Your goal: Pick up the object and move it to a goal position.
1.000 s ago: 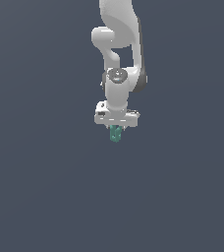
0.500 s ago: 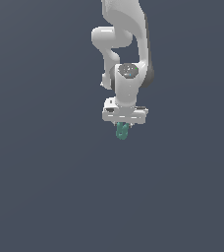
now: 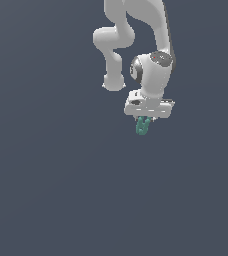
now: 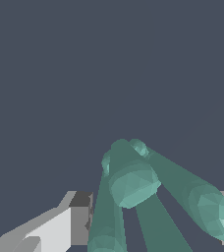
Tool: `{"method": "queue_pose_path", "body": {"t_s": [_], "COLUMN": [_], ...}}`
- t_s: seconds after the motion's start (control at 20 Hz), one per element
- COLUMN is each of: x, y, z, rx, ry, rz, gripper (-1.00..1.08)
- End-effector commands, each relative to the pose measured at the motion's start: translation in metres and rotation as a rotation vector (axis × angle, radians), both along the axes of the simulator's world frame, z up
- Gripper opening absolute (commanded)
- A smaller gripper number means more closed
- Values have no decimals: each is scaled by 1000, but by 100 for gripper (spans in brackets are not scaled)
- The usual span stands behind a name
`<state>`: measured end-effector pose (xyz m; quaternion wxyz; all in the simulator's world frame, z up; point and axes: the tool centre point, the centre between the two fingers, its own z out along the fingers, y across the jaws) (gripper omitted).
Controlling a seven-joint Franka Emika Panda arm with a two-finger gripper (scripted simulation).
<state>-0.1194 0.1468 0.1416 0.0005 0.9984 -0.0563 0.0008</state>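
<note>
Currently the pick-up portion of the task reads as complete. In the exterior view the arm (image 3: 136, 30) hangs from above with its white claw (image 3: 147, 118) pointing down, and the teal-green object (image 3: 142, 126) projects directly beneath the claw, clear of any surface that can be seen. The claw is clamped on the object: its upper part sits between the fingers, while the rounded lower end hangs free below them.

The wrist view confirms the hold. The object (image 4: 133, 182) fills the near field as several rounded teal prongs, with 1 white finger (image 4: 55, 229) just beside it and a sliver of the other finger at the picture's edge.

Outstanding: the transfer to the goal position. No goal marker shows in either view, so the remaining travel cannot be judged. No table is distinguishable either; the background is uniform dark grey-blue around the claw.

Judgement: step 1 of 2, the grasp and lift, is done; step 2, carrying to the goal, is open. The hold looks secure, though the contact itself is partly hidden.
</note>
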Motion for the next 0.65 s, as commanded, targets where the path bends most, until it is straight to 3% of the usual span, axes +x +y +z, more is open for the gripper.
{"method": "queue_pose_path", "body": {"t_s": [0.0, 0.3, 0.6], "x": [-5, -11, -11], "y": [23, 59, 72], "z": [8, 21, 25], "rx": [-1, 0, 1], "ry": [1, 1, 1], "rz": [-1, -1, -1], "gripper": [-100, -100, -100]}}
